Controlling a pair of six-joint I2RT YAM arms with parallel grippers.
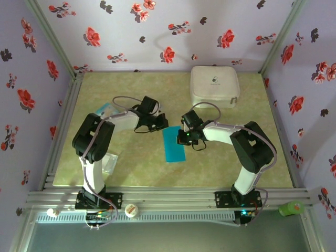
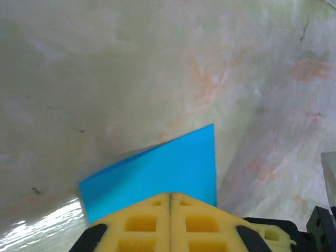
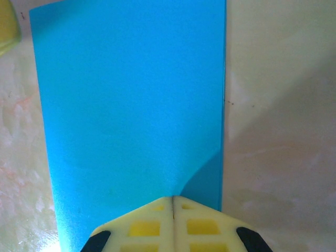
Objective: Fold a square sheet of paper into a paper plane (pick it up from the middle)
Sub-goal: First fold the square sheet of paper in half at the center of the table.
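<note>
1. I'm watching the thin teal-blue square sheet of paper [image 1: 174, 145], which is lying near the middle of the beige marbled tabletop [image 1: 131, 173]. It's showing as a narrow rectangle, about half a square, so I'm judging the first lengthwise fold to be done.
2. I'm not seeing any slanted corners, pointed nose or wings. By my reckoning I'm sitting early in the job, with the nose folds and wing folds all left to do.
3. I'm bringing the left gripper [image 1: 161, 122] in from the left towards the sheet's far left corner. In its wrist view the yellow fingers are sitting pressed together [image 2: 170, 195], with the blue paper just ahead of the tips and one edge looking slightly raised off the table.
4. I'm keeping the right gripper [image 1: 185, 137] still over the sheet's far right part. Its fingers are also closed together [image 3: 173, 198], hanging over the paper close to its right edge and throwing a shadow on it.
5. I can't tell whether either tip is pinching the paper or only pressing on it.
6. Both arms are bending at the elbow, forearms angling inward towards each other, wrists tipping down at the sheet.
</note>
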